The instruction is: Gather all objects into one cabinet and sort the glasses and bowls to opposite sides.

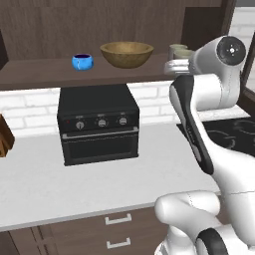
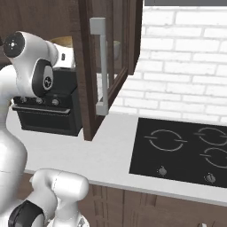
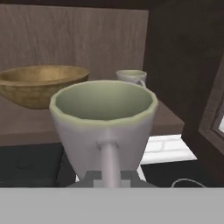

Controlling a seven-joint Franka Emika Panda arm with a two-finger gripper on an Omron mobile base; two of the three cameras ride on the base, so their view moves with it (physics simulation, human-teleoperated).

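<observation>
My gripper [image 3: 109,176] is shut on the loop handle of a pale mug [image 3: 105,118], held upright with its greenish inside showing. Beyond it a second mug [image 3: 131,76] stands at the back right of the cabinet shelf [image 3: 26,127]. The wide wooden bowl [image 3: 39,85] rests on the shelf to the left. In the left base view the small blue bowl [image 1: 82,62] sits left of the wooden bowl [image 1: 127,54]. The gripper [image 1: 175,65] is at the shelf's right end, holding the pale mug [image 1: 179,51] by its handle.
The cabinet's glass-paned door [image 2: 88,88] with its silver handle [image 2: 100,66] stands open right of the arm. A black toaster oven [image 1: 98,122] sits on the counter under the shelf. A cooktop [image 2: 181,150] lies to the right, and drawers [image 1: 118,219] run below the counter.
</observation>
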